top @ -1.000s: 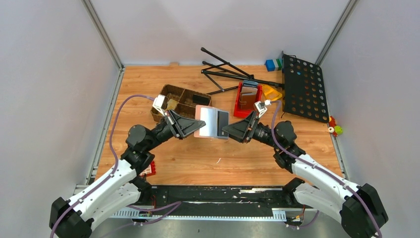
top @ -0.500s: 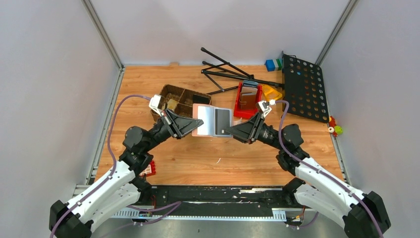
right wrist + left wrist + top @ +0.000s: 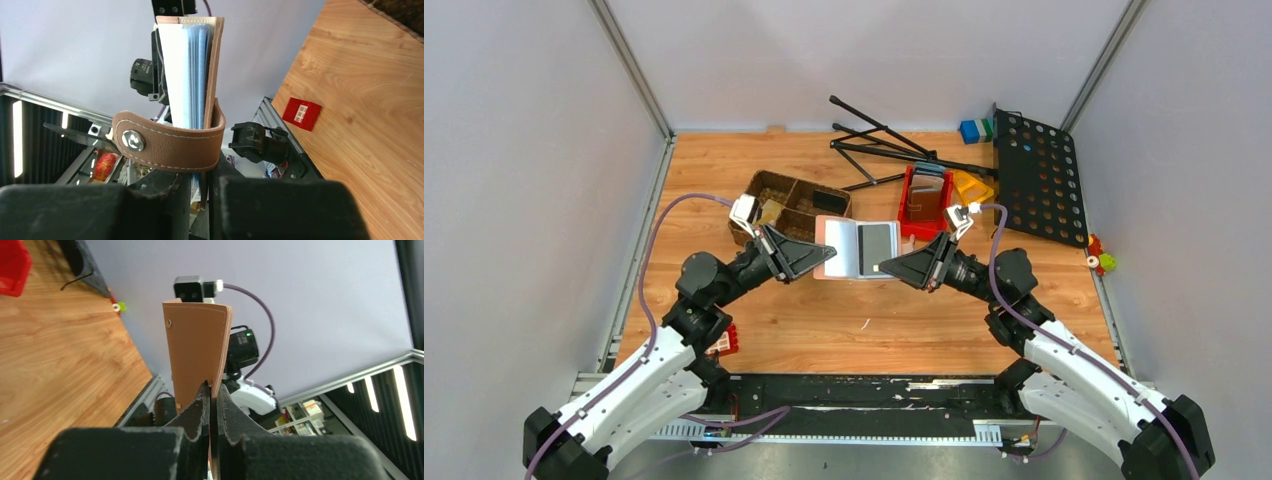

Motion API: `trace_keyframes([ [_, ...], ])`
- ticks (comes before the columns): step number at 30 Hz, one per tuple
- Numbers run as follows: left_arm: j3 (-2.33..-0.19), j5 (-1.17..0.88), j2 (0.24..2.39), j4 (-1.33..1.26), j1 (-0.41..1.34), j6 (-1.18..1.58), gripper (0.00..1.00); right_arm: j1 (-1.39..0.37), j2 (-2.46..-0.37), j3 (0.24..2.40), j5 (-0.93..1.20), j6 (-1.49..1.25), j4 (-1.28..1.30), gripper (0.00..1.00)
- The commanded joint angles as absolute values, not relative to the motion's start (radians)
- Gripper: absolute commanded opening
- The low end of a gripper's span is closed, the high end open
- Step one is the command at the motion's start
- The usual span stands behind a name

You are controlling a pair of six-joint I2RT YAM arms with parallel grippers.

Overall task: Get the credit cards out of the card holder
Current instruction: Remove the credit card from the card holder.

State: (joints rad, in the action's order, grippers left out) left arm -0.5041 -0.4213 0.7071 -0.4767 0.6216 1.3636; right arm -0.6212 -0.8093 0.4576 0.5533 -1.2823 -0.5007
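The card holder [image 3: 844, 247] hangs open above the middle of the table, its light grey inside facing up, held between both arms. On its right half a dark rectangle [image 3: 877, 243] shows, apparently a black credit card in its slot; no silvery card can be told apart. My left gripper [image 3: 828, 256] is shut on the holder's left flap; the left wrist view shows the taupe-brown leather [image 3: 195, 345] pinched between the jaws [image 3: 210, 388]. My right gripper [image 3: 880, 267] is shut on the right edge, where the layered pale edges [image 3: 192, 70] and the snap strap [image 3: 170, 142] rise above its jaws [image 3: 201, 175].
A brown compartment tray [image 3: 789, 200] lies behind the left gripper. A red bin [image 3: 911, 222] holding wallets stands behind the right one. At the back lie a black folding stand [image 3: 884, 145] and a black perforated plate [image 3: 1039, 178]. A small red tag [image 3: 727, 340] rests near the left arm.
The right gripper came in from the right and closed on the holder's right edge. The holder now lies flatter and more open. The left gripper kept its hold.
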Motion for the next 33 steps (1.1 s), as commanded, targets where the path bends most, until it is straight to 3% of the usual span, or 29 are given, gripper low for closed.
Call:
trace_keyframes([
  [1,-0.572,-0.415,0.671,-0.278,0.621,1.213,0.00,-0.627,-0.781,0.521,0.538,-1.186,-0.386,0.00],
  [4,-0.638,-0.319,0.645,0.009,0.620,1.047,0.10,-0.626,-0.761,0.544,0.502,-1.102,-0.255,0.00],
  [5,-0.658,-0.271,0.636,0.115,0.620,0.990,0.18,-0.627,-0.757,0.554,0.488,-1.070,-0.206,0.00],
  [8,-0.696,-0.126,0.606,0.350,0.621,0.855,0.52,-0.627,-0.756,0.581,0.431,-0.971,-0.076,0.00],
  [10,-0.720,-0.036,0.586,0.448,0.621,0.815,0.57,-0.627,-0.768,0.591,0.397,-0.918,-0.026,0.00],
  [16,-0.799,-0.149,0.552,0.513,0.620,0.744,0.58,-0.627,-0.828,0.617,0.384,-0.818,0.028,0.00],
  [21,-0.633,-0.427,0.614,0.089,0.651,0.956,0.50,-0.629,-0.871,0.596,0.467,-0.826,-0.100,0.00],
  [29,-0.643,-0.326,0.773,-0.070,0.821,0.965,0.43,-0.657,-0.879,0.600,0.493,-0.808,-0.108,0.00],
  [33,-0.708,-0.288,0.835,-0.022,0.851,0.928,0.39,-0.662,-0.878,0.600,0.489,-0.804,-0.100,0.00],
])
